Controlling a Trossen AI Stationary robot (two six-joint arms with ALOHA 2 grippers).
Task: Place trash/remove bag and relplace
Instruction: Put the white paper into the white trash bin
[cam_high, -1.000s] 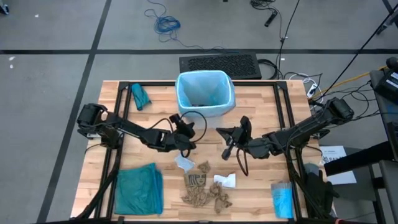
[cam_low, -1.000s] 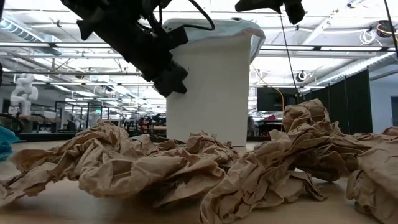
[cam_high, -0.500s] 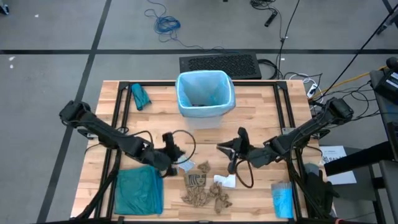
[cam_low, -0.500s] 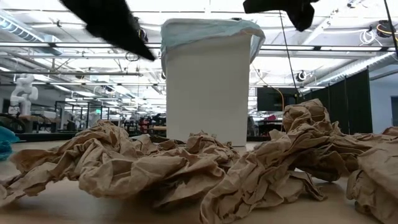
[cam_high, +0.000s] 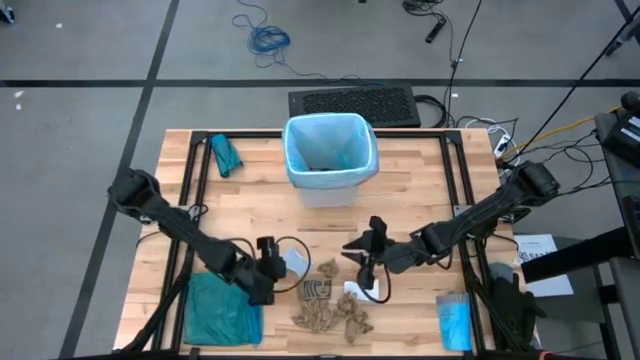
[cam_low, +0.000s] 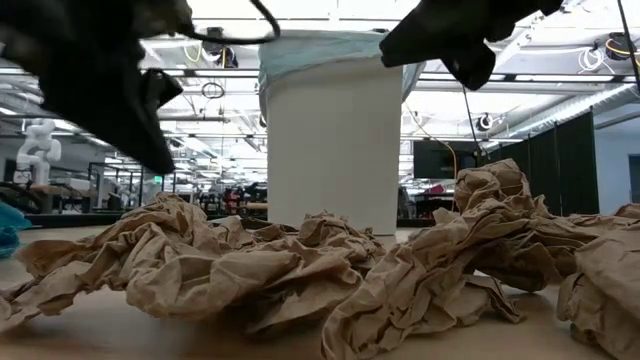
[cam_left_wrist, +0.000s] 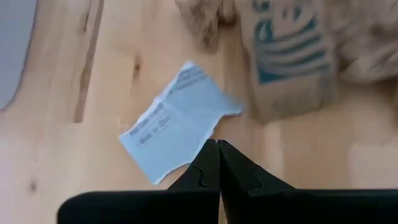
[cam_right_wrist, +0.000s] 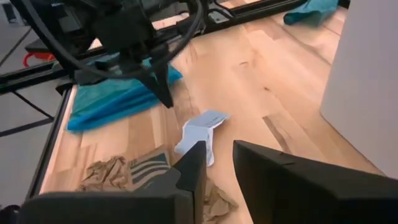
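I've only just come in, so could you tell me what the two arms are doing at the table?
Both arms are down over the trash at the table's near edge, and neither holds anything. The left gripper, shut, points at a whitish torn wrapper lying flat on the wood. The right gripper, slightly open, hovers by the brown paper scraps. The white bin stands behind them, lined with the pale blue bag. A teal-green bag lies by the left arm.

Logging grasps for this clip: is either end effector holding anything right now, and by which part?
Nothing is held. The left end effector is shut and empty above the whitish wrapper; the right end effector is slightly open, empty, above the paper scraps.
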